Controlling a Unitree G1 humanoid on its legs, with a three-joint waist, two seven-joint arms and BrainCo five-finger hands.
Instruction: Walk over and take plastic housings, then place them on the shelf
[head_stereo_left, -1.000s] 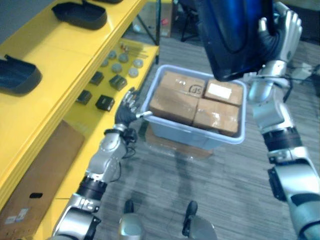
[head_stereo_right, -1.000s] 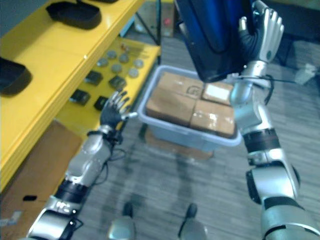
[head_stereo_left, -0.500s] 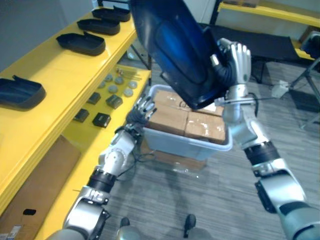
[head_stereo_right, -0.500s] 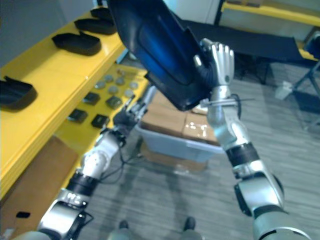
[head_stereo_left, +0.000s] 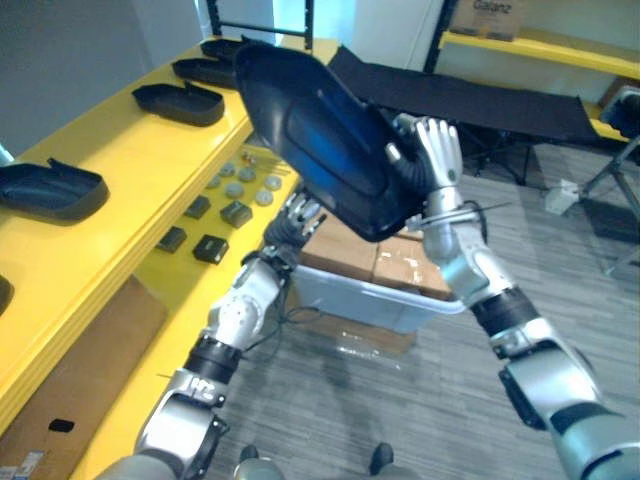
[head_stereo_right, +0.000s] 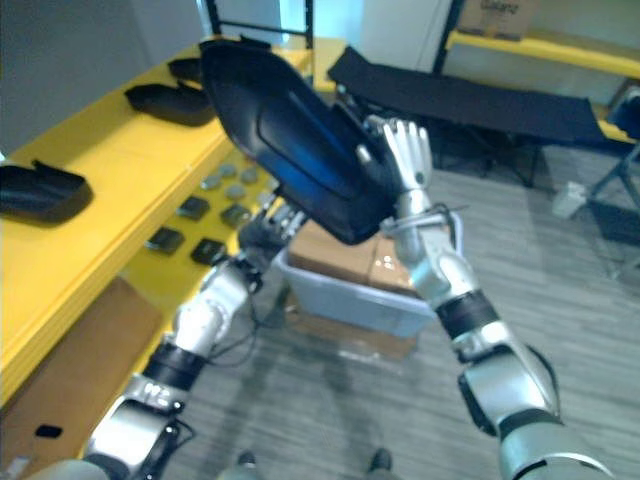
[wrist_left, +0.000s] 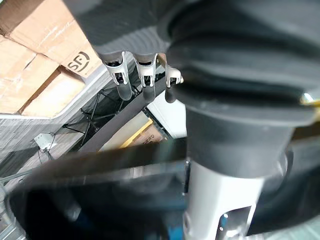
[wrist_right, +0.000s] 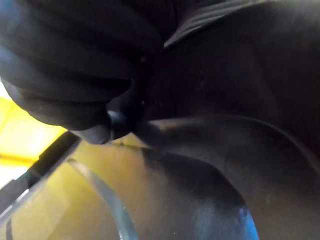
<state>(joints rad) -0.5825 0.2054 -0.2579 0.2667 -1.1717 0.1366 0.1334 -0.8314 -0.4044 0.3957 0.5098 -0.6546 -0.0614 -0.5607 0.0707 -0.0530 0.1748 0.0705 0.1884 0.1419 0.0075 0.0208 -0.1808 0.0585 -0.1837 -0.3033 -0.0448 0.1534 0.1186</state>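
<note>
Swinging left over the last second, the plastic housing (head_stereo_left: 320, 140) now hangs tilted beside the top level of the yellow shelf (head_stereo_left: 130, 150) rather than above the grey bin (head_stereo_left: 360, 300) (the view itself has lifted too). The right hand (head_stereo_left: 435, 160) pinches its lower edge, fingers up its back. The left hand (head_stereo_left: 298, 215), fingers spread, has risen from the bin's rim to just beneath it. Placement looks close. Other housings (head_stereo_left: 55, 188) already lie on the shelf top, with small black parts (head_stereo_left: 212, 248) a level below. The bin holds brown cardboard boxes (head_stereo_left: 410, 270), packed side by side.
</note>
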